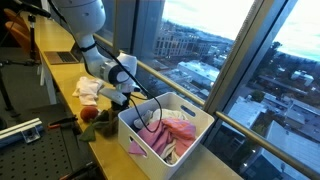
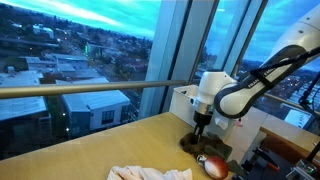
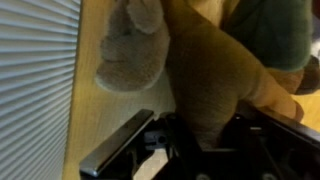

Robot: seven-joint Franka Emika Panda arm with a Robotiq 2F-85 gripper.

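Now my claw [image 3: 195, 138] pinches narrow on the soft toy [image 3: 210, 70] lying on the worktop [image 1: 58, 68] beside the basket [image 1: 195, 128]. I judge this the grasp, and next calls for a firm, straight lift.

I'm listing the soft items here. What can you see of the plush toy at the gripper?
The plush toy is fuzzy tan-brown fabric, with a paler rounded paw sticking out sideways and a dark green patch, perhaps clothing. It lies on the light wooden counter near the window. Its body runs between the fingers of the gripper; whether they pinch it cannot be told. Its face is hidden.
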